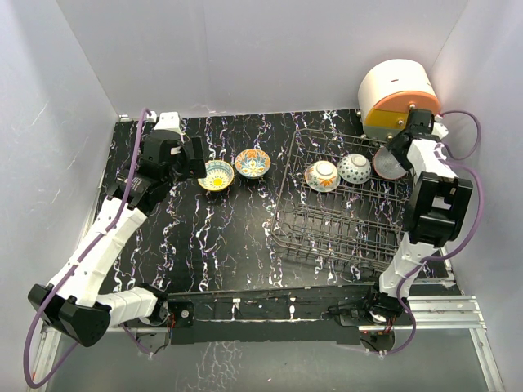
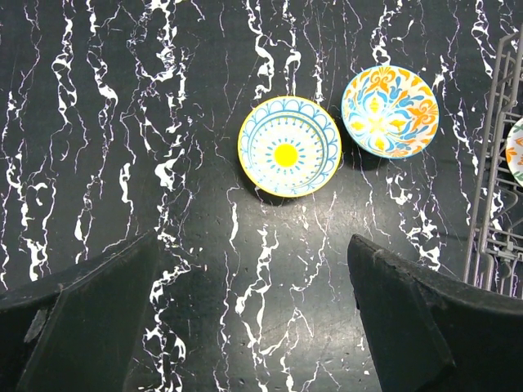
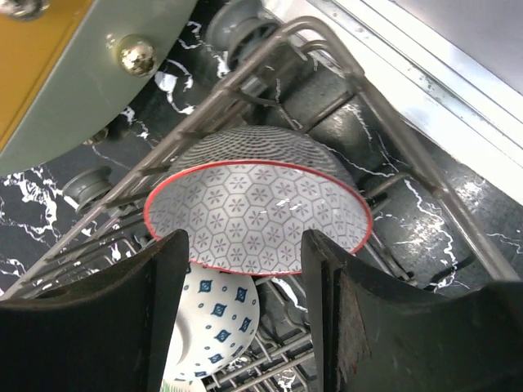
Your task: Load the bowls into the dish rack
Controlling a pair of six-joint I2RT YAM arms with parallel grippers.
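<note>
Left gripper (image 2: 253, 238): jaws flung wide, nothing in them, over the marbled table (image 2: 122, 122) near the yellow bowl (image 2: 286, 147).
Table: yellow bowl and orange floral bowl (image 2: 390, 110) sit side by side.
Right gripper (image 3: 245, 241): fingers half apart at the red-rimmed bowl (image 3: 257, 196); whether it grips, I can't tell.
Dish rack (image 1: 327, 233): red-rimmed bowl on edge in the far right corner, blue-diamond bowl (image 3: 216, 318) beside it.

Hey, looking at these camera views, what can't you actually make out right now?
- Right wrist view: whether the right gripper grips the red-rimmed bowl; its fingers cover the rim's sides.
- Left wrist view: the dish rack and a racked bowl, cut off by the right edge.
- Top view: the red-rimmed bowl's seating, partly covered by the right arm.
</note>
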